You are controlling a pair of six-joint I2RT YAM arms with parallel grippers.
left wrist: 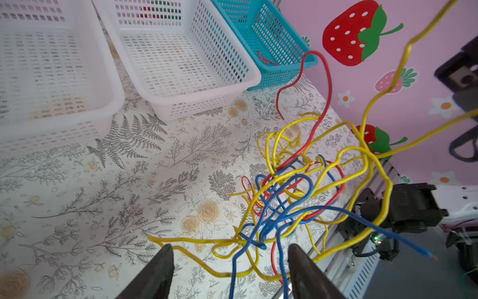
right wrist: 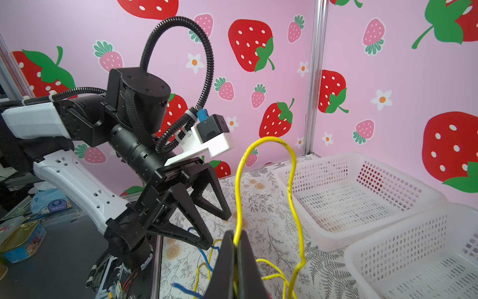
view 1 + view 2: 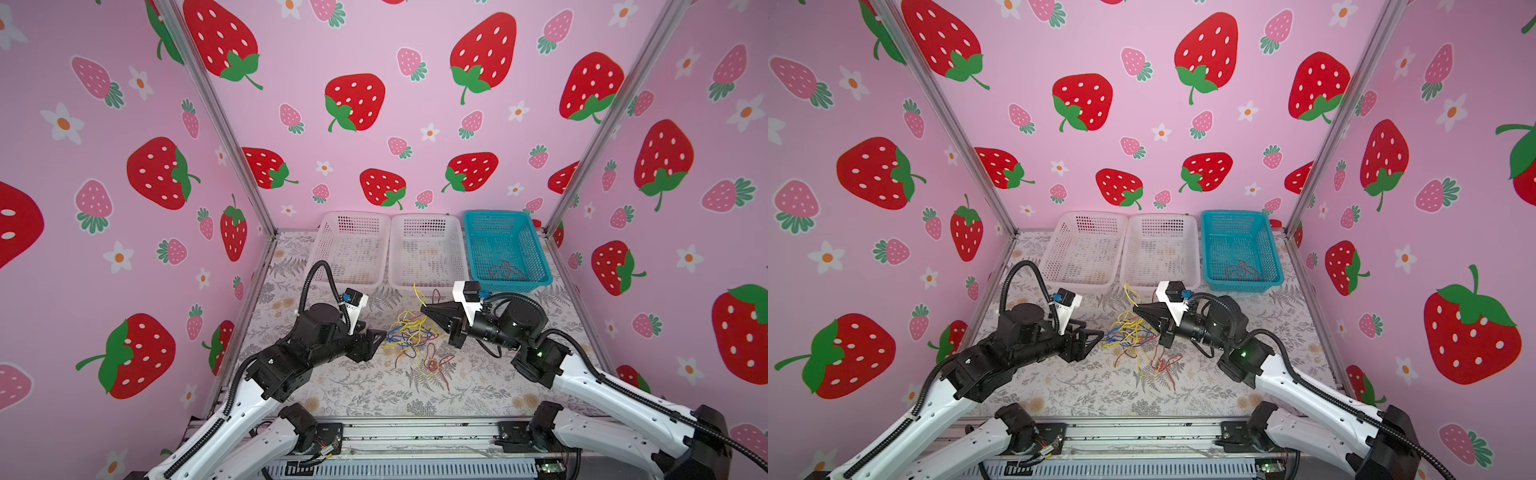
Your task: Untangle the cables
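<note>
**Top views.** The cables (image 3: 409, 334) lay as one yellow, red and blue knot on the table (image 3: 332, 386) between the two arms, with part of it lifted. Risk: the loops crossed closely, so a further pull by the right gripper (image 3: 423, 308) would probably have dragged the whole knot along rather than freeing one strand. The loose red ends nearer the front might also have been swept along. The right gripper was closed on a yellow cable (image 3: 417, 293). The left gripper (image 3: 383, 334) stood at the knot's side with its jaws apart.

**Left wrist view.** Risk: blue and yellow strands hung together between the parted jaws. Closing there would likely have pinched several at once and tightened the tangle. The jaws stood wide, but whether either finger touched a strand could not be told.

**Right wrist view.** Risk: the yellow cable was nipped close to the fingertips, so it might have slipped out under load. The jaws were pressed together on it, and its loop arched above them. The left gripper was spread beside it and clasped nothing.
</note>
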